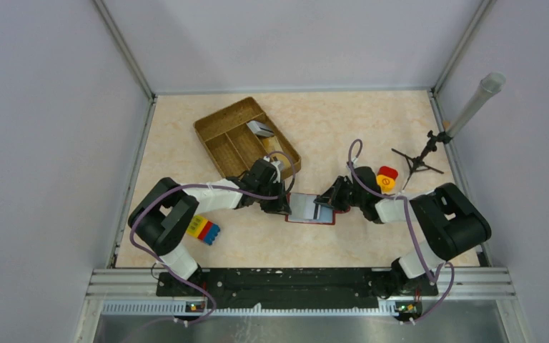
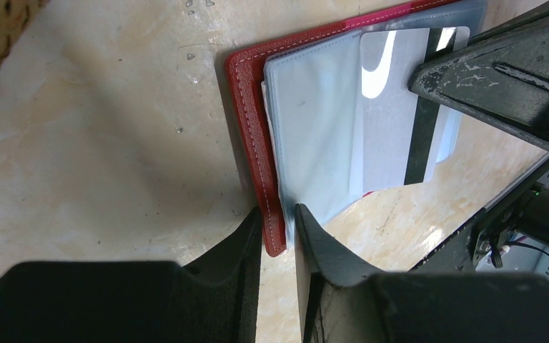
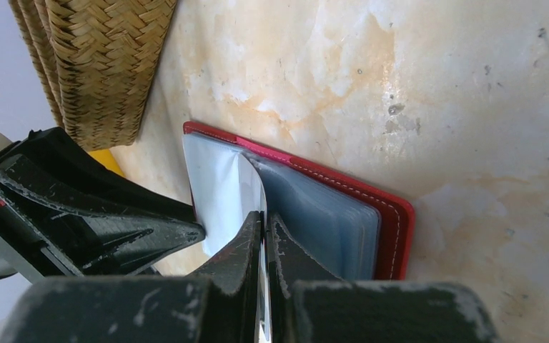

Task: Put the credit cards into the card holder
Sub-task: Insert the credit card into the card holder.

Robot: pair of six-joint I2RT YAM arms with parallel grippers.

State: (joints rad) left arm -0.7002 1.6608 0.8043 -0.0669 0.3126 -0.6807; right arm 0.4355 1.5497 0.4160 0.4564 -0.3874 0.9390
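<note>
The card holder [image 1: 307, 209] lies open on the table, a red cover with clear plastic sleeves [image 2: 314, 121]. My left gripper [image 2: 279, 230] is part open at its near edge, with the red cover [image 2: 254, 143] and the sleeves between the jaws. My right gripper [image 3: 264, 232] is shut on a silver credit card [image 2: 393, 107] with a black stripe, held edge-on at the sleeves [image 3: 329, 214]. In the top view the two grippers [image 1: 284, 206] [image 1: 327, 207] meet over the holder from left and right. Another grey credit card [image 1: 261, 128] lies in the woven tray.
A woven compartment tray [image 1: 221, 136] stands behind the left arm. A yellow-red-blue toy block [image 1: 204, 230] lies at the front left. A red and yellow button [image 1: 387, 179] and a small black tripod [image 1: 418, 161] with a grey tube stand at the right.
</note>
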